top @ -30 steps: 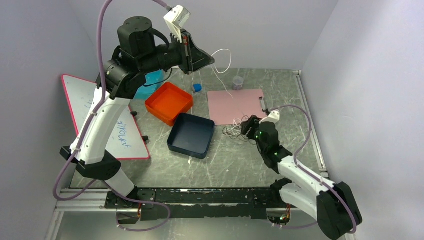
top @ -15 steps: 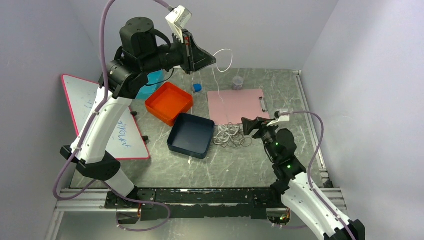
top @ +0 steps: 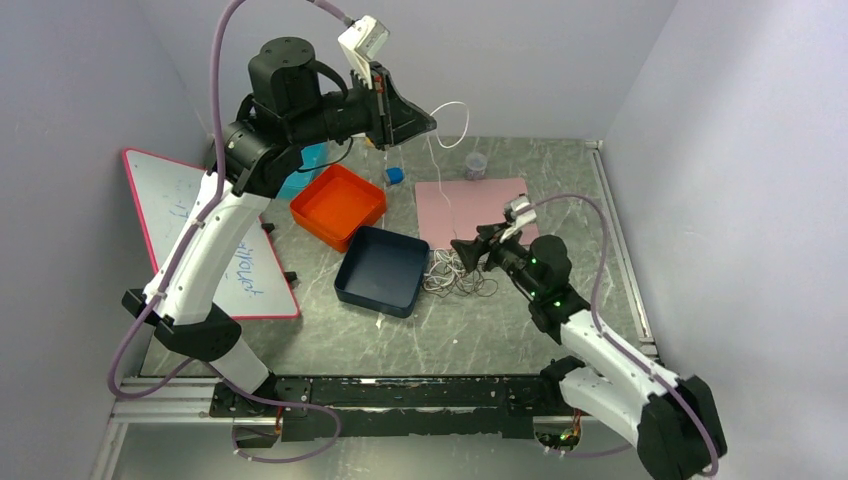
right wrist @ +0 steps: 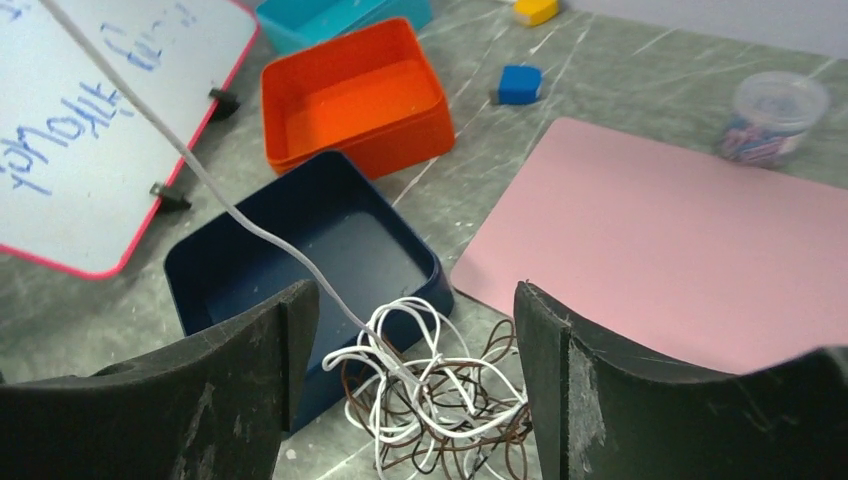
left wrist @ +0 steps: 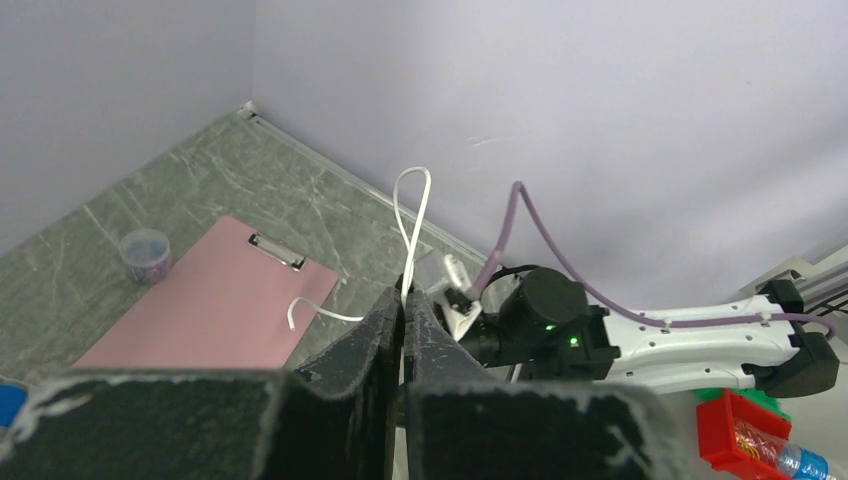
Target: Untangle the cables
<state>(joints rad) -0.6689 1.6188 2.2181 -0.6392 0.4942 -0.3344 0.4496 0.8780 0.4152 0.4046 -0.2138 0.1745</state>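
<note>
i judge the job as barely begun: one strand is being pulled free, the rest is one knot. my left tool point(top: 428, 122) is raised high over the far side and is clenched flat on a white cable point(top: 441, 190), with a short loop of it sticking out past the fingertips in the left wrist view. from there the strand drops in a thin line to the tangle point(top: 462, 278), which sits on the tabletop point(top: 480, 330) between the navy tray point(top: 375, 300) and the near corner of the pink clipboard point(top: 480, 205). my right tool point(right wrist: 415, 298) is released, jaws spread wide just over the knot and gripping nothing. the tangle is slim, limp wire, glossy white loops woven through dark brown ones, springy-looking and lying in loose overlapping curls. the tabletop is hard, grey-green and marbled, and the tray is rigid, square-walled plastic. no cable lies separate yet.
</note>
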